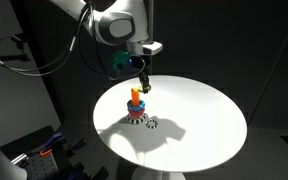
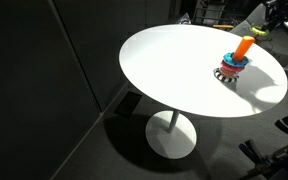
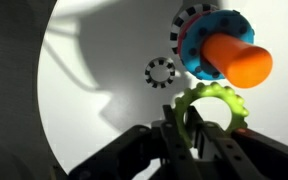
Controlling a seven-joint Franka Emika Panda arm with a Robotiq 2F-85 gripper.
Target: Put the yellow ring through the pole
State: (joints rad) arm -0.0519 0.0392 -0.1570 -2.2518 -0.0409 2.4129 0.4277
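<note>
My gripper (image 3: 192, 130) is clamped on the near rim of the small, flat, pale yellow-green toothed plastic ring (image 3: 214, 93). I hold it in the air just beside the short orange-tipped peg (image 3: 239, 60) of the stacking toy, above the round white table (image 3: 94, 100). I judge the ring light, stiff and somewhat slippery. This edge pinch suits it, leaving the hole free.
</note>
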